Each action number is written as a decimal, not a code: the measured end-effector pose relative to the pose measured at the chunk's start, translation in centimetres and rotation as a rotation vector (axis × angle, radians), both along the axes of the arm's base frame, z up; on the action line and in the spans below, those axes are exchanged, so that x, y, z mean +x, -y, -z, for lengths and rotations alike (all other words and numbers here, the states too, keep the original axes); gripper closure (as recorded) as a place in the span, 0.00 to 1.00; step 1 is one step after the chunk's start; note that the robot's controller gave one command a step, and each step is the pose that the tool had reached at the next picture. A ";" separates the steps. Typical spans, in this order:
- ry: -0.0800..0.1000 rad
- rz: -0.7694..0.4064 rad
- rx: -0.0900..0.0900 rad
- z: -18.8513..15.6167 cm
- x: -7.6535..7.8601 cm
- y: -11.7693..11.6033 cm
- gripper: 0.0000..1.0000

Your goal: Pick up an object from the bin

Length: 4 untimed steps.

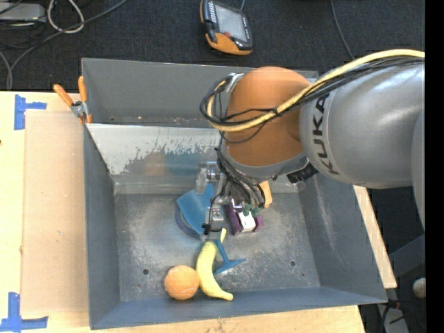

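Beside the hand (214,226), blue dish (189,212), banana (208,272) near

Arm (374,123): silver-grey rounded casing, black "KUKA" lettering (321,139) on the side. Wrist sits under a smooth, dome-shaped orange cover (267,116). Black and yellow cables (347,68) loop across it. Gripper (216,217): small, silver-grey metal, purple part alongside.

Yel. banana (208,275), orange ball (182,283), blue cup (189,210) — grey bin (132,227).

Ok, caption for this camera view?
Pincer low in grey metal bin beside blue plastic piece; yellow toy banana and round orange ball nearby.
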<state>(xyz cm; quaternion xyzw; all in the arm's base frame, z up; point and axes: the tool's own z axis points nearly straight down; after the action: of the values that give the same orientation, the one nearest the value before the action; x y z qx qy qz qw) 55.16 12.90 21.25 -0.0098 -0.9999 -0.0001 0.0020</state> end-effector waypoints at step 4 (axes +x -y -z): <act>0.014 -0.083 0.005 8.7 -0.7 6.5 0.00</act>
<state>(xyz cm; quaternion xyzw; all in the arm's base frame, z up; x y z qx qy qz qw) 54.46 6.45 12.59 0.0316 -0.9995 -0.0025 -0.0050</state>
